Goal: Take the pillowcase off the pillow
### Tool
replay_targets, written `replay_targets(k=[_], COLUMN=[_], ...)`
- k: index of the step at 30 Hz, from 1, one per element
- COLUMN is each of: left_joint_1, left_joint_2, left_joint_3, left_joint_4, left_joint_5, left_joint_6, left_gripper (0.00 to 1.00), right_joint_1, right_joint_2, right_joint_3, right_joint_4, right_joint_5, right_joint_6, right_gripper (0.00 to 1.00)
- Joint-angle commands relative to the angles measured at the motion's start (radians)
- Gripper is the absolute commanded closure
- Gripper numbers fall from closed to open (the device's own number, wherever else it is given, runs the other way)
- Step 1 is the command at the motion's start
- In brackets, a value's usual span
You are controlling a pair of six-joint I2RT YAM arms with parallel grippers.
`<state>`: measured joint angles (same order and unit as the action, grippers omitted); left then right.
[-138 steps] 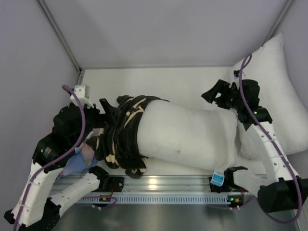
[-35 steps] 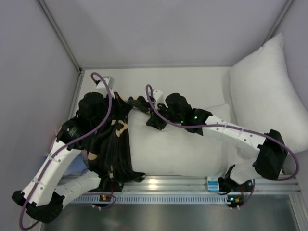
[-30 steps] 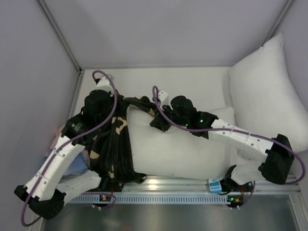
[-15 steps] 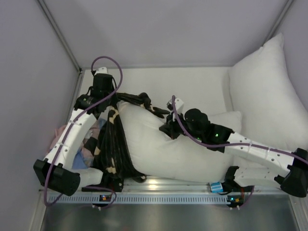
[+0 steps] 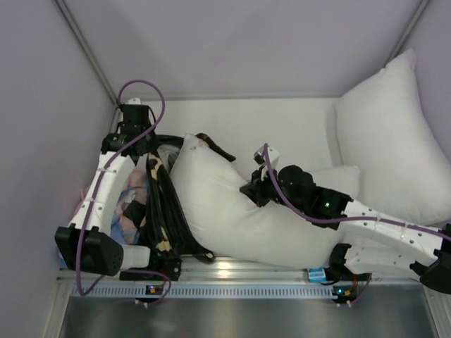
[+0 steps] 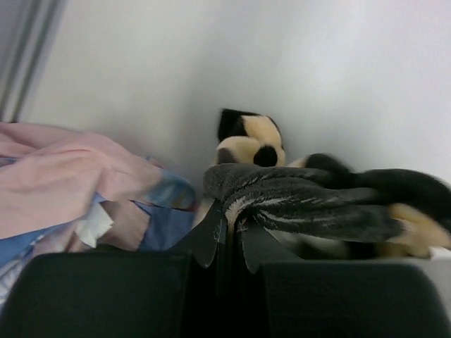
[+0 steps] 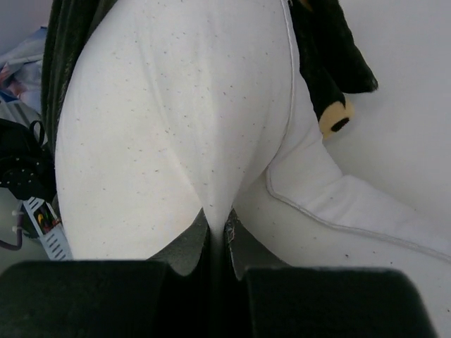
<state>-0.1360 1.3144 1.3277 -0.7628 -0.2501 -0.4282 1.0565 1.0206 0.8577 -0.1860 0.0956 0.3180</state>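
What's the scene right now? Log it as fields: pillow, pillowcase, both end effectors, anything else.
pillow: white, mostly bare
pillowcase: bunched around the pillow's left end
left end effector: shut on pillowcase fabric
right end effector: shut on a pinch of the pillow
other: second pillow at far right; pink and blue cloths at far left

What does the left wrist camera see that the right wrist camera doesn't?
Only the left wrist view: the left fingers shut on a fold of the black, tan-patterned pillowcase.
Only the right wrist view: the right fingers pinching a pleat of the white pillow, which fills most of that picture.
Both: the pillowcase, which sits in the top right corner of the right wrist view.
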Motion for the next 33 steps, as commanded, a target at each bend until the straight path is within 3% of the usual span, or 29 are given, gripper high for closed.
replay_targets(k=[1,10,15,21,28,33], left_joint_1=[0.078,0.102,0.102,0.102,0.102,0.102], left_joint_2=[0.011,-0.010,-0.073,-0.176,-0.173,-0.126], left_joint_3=[0.027,-0.015,-0.048,-0.116,-0.113,-0.096], left_joint_4=[0.139,0.132,0.134,0.135,0.126,0.135], left_joint_5=[-0.127,-0.086,-0.048,-0.029,-0.034,0.003], left_joint_6=[0.034,0.012,-0.006,-0.024,-0.003,-0.020], left_gripper=[1.00,1.00,1.00,1.00,1.00,1.00], right_joint_1=[0.031,0.027,-0.018,-0.260,-0.576,-0.655], right_joint_2=[-0.062,-0.060,0.001,0.183,0.334,0.395], right_joint_3=[0.004,0.047,0.163,0.374,0.549,0.612], right_joint_4=[-0.216,-0.244,-0.242,-0.224,-0.227,-0.245], right_joint_5=[0.039,0.173,0.272,0.303,0.348,0.404], right_joint_6=[0.029,0.035,0.042,0.085,0.110,0.125], right_gripper=[1.00,1.00,1.00,1.00,1.00,1.00])
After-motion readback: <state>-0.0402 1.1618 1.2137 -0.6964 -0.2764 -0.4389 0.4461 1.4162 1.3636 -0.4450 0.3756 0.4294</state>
